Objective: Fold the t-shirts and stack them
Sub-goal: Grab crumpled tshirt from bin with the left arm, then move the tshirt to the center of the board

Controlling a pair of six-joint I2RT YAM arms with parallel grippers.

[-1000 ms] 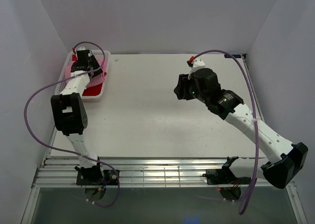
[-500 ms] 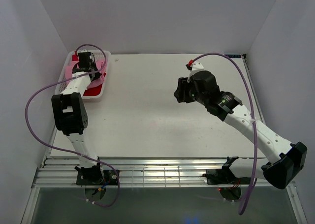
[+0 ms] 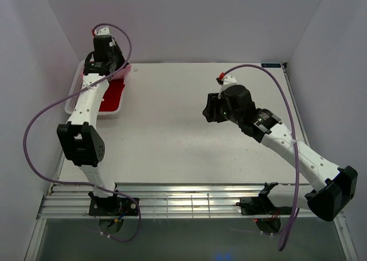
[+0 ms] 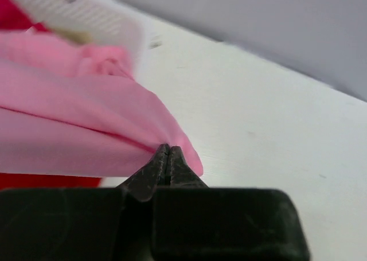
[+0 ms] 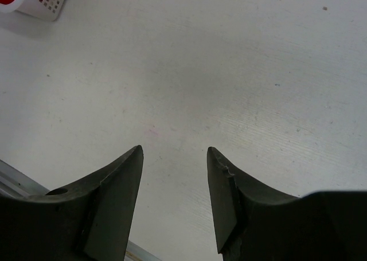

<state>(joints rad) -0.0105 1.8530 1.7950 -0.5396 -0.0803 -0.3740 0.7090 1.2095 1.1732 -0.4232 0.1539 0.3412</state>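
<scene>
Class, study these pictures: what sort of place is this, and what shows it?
Probably a robot test booth, not a home: plain walls box in a white table, the left arm and right arm are bolted at its near edge, and the left pincer pinches a pink shirt by a basket.

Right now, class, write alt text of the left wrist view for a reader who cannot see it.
Two black fingers pinch a fold of pink t-shirt against a white table. A strip of red t-shirt shows below it, and a blurred white basket lies at upper left.
</scene>
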